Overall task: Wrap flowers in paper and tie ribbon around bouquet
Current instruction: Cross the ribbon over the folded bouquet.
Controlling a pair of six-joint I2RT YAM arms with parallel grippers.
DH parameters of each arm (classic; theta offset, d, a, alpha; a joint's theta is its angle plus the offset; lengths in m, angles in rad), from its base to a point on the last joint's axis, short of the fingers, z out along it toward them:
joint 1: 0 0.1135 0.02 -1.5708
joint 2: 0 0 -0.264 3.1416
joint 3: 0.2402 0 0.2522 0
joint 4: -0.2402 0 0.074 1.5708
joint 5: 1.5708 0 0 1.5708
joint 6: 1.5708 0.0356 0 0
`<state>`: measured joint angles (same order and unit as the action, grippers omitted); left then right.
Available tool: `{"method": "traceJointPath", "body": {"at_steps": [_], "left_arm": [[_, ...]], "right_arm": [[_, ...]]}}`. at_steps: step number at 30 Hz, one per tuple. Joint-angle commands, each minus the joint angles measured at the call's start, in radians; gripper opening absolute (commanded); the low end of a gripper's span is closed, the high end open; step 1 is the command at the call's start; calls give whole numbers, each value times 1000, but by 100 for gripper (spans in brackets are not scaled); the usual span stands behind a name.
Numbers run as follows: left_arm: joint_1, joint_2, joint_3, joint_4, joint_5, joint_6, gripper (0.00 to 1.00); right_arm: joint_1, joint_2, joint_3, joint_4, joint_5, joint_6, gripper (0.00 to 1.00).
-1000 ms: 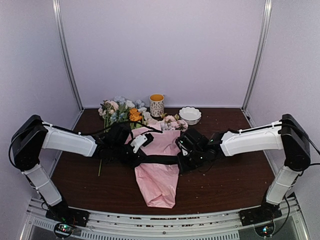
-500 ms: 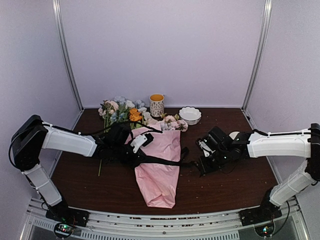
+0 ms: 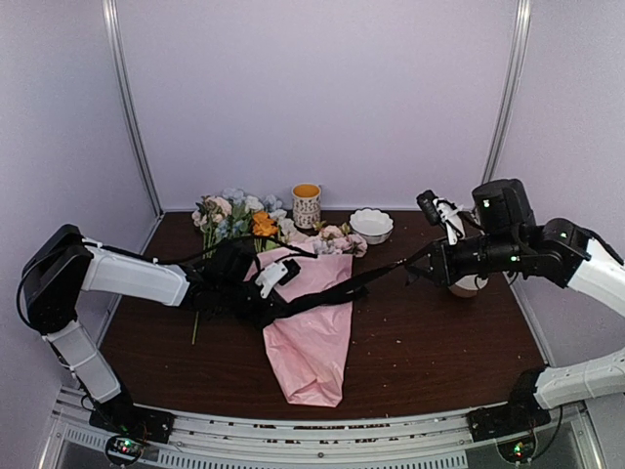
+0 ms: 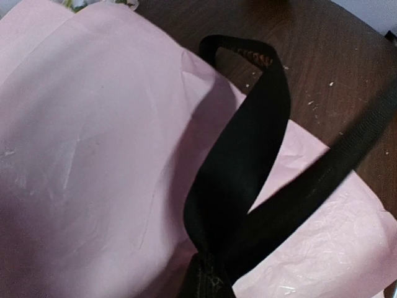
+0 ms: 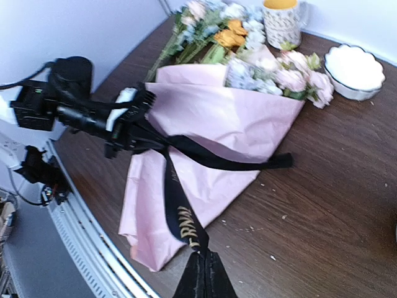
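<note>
The bouquet (image 3: 311,337) lies mid-table, a cone of pink paper (image 4: 93,155) with pink and white blooms (image 3: 335,238) at its far end. My left gripper (image 3: 266,305) rests on its middle, shut on the black ribbon (image 4: 245,161), which loops in front of the fingers. From there the ribbon (image 3: 361,280) runs taut up to my right gripper (image 3: 418,269), raised to the right and shut on it. The right wrist view shows that gripper (image 5: 205,273) pinching the gold-lettered ribbon (image 5: 181,214). A loose ribbon end (image 5: 280,161) lies on the wood. Loose flowers (image 3: 227,215) lie behind.
A patterned mug (image 3: 306,204) and a white scalloped bowl (image 3: 371,225) stand at the back, near the blooms. Small crumbs dot the dark wooden table (image 3: 439,342). Metal frame posts and pale walls close in the sides and back.
My right arm has swung away from the bouquet, up and to the right, drawing the ribbon taut. The left gripper and bouquet have stayed put.
</note>
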<state>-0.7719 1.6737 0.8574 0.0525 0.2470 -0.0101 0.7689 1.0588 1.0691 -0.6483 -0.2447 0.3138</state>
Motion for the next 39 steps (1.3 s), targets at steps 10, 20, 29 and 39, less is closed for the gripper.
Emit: {"method": "traceJointPath", "body": {"at_steps": [10,20,29,39], "left_arm": [[21,-69,1,-9,4,6,41],[46,-228,-45,-19,133,16,70],[83,-428,-144,-236,-161,-51,35],[78,-405,-219,-345,-358,-229,43]], "right_arm": [[1,30,31,95,-110,-16,0],[-10,94,42,73,-42,-20,0],[-60,117,25,79,-29,-10,0],[-94,152,42,88,-104,-34,0]]}}
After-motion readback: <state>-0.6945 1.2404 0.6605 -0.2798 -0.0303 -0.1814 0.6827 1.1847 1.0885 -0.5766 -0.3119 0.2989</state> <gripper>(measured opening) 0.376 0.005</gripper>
